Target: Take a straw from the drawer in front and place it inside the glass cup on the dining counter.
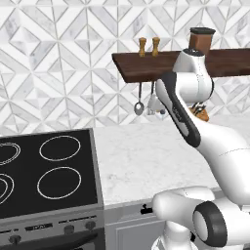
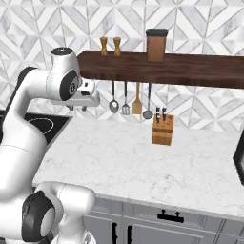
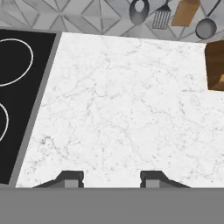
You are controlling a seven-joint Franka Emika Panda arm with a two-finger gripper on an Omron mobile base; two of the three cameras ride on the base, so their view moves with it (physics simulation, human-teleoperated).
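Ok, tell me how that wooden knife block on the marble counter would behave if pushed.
The brown wooden knife block looks solid and rigid, so probably heavy for its size. It stands upright and taller than wide, so a high push might tip it. The white marble counter looks smooth, so a low push would likely slide it.

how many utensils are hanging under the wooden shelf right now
4, in a row under the wooden shelf: a spoon at left, a slotted spatula, a wooden spatula, and a round ladle nearest the knife block. In the left base view, the arm may hide some.

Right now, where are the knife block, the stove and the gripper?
knife block [image 2: 162, 129]: right base view, front face.
stove [image 1: 46, 171]: left base view, black top between burners.
gripper [image 3: 111, 179]: hand view, midway between fingertips.
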